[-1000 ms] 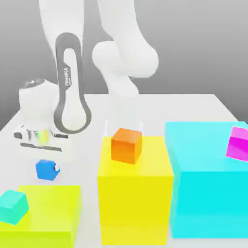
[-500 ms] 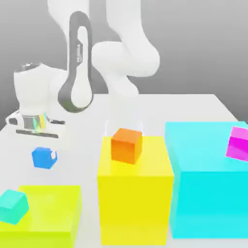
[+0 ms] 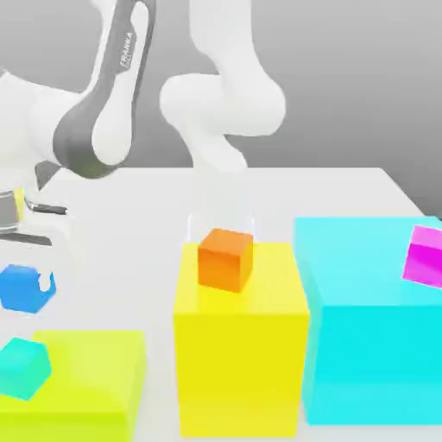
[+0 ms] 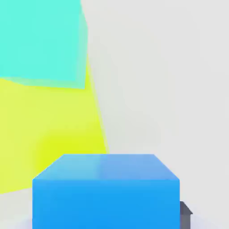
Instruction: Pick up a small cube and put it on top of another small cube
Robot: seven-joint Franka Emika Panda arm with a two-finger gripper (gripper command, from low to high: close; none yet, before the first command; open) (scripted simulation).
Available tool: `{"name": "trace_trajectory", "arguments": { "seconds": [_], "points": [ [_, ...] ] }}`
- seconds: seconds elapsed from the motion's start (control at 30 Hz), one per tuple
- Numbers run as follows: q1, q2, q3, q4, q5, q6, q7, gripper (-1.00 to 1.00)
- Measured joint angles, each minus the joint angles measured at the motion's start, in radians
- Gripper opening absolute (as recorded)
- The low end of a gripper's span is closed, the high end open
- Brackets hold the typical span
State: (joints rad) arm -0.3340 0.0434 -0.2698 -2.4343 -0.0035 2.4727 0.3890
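The small cube [image 3: 21,287], plain bright blue, hangs in the air at the exterior view's far left, and my gripper [image 3: 26,287] is shut on it. It is behind the other small cube [image 3: 22,368], a teal one resting on the near left corner of a low lime-yellow block [image 3: 95,371]. In the hand view the blue cube [image 4: 106,192] sits close between the fingers. The teal cube [image 4: 42,40] lies beyond it on the lime block [image 4: 49,129]. A dark fingertip [image 4: 185,214] shows beside the blue cube.
A tall yellow block [image 3: 242,345] stands at the centre with a small orange cube [image 3: 224,257] on top. A big cyan block [image 3: 371,328] at the exterior view's right carries a small magenta cube [image 3: 425,255]. The white table [image 3: 328,194] extends behind them.
My gripper has carried the blue cube toward the exterior view's left, from beside the lime block's far edge to a spot behind the teal cube. The arm has swung left with it.
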Motion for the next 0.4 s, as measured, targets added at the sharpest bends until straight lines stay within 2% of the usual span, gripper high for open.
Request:
{"name": "trace_trajectory", "arguments": {
  "seconds": [0.13, 0.23, 0.27, 0.4],
  "points": [
    [0.055, 0.033, 0.024, 0.138, 0.031, -0.103, 0.046, -1.00],
    [0.056, 0.111, 0.032, 0.147, 0.067, -0.036, 0.033, -1.00],
    [0.054, 0.141, 0.036, 0.140, 0.079, -0.001, 0.026, 1.00],
    [0.054, 0.141, 0.036, 0.140, 0.079, -0.001, 0.026, 1.00]
  ]
}}
